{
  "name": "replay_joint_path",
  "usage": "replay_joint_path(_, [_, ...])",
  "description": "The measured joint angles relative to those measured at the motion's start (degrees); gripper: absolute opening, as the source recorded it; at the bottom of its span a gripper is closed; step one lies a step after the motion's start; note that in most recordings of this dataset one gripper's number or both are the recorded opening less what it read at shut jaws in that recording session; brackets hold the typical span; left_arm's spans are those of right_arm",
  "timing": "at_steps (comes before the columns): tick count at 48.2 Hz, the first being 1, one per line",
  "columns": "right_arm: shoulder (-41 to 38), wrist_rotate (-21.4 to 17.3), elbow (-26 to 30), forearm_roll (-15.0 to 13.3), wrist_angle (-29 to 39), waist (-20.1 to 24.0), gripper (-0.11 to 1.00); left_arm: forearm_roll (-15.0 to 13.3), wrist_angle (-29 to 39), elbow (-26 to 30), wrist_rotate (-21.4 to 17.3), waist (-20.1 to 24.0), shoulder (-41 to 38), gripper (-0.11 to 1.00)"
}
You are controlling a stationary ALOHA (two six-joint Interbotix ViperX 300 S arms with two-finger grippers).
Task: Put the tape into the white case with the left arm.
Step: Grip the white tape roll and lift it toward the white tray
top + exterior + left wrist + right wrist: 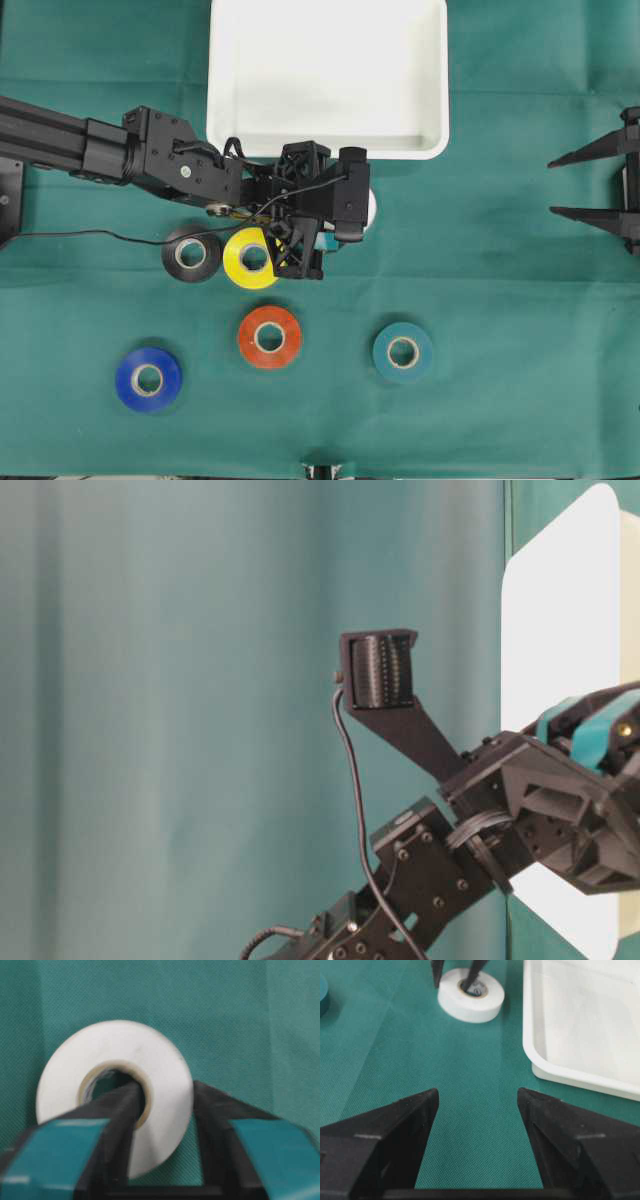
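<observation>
The left arm [150, 155] reaches in from the left edge of the green table cloth [480, 260], stretched nearly level toward the middle. Its left gripper [162, 1110] is clamped on the white tape roll [112, 1090]: one finger [117, 1110] sits inside the core hole, the other outside the rim. The roll lies flat on the cloth, hole facing up, just beside the near edge of the white case [327, 75] at the cloth's far edge. The case holds nothing. Black [191, 253], yellow [250, 258], blue [148, 379], orange [269, 337] and teal [402, 351] rolls lie flat nearer the front edge. At the right edge the right gripper [590, 185] rests with prongs spread apart.
</observation>
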State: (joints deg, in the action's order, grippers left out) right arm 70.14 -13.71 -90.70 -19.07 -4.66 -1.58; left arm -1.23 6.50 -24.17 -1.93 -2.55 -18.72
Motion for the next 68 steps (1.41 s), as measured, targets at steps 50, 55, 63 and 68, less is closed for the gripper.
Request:
replay_joint_path(50, [0.00, 0.00, 0.00, 0.00, 0.09, 0.00, 0.98, 0.00, 8.61, 0.26, -0.09, -3.34, 12.13, 0.27])
replay_joint_path(55, [0.00, 0.00, 0.09, 0.00, 0.00, 0.00, 0.98, 0.00, 9.05, 0.26, -0.35, -1.76, 12.48, 0.27])
replay_joint_path(63, [0.00, 0.00, 0.00, 0.00, 0.00, 0.00, 0.98, 0.00, 9.05, 0.26, -3.87, 1.49, 12.48, 0.27])
replay_joint_path(68, [0.00, 0.00, 0.00, 0.00, 0.00, 0.00, 0.98, 0.00, 8.35, 1.41, -6.94, 3.08, 11.51, 0.27])
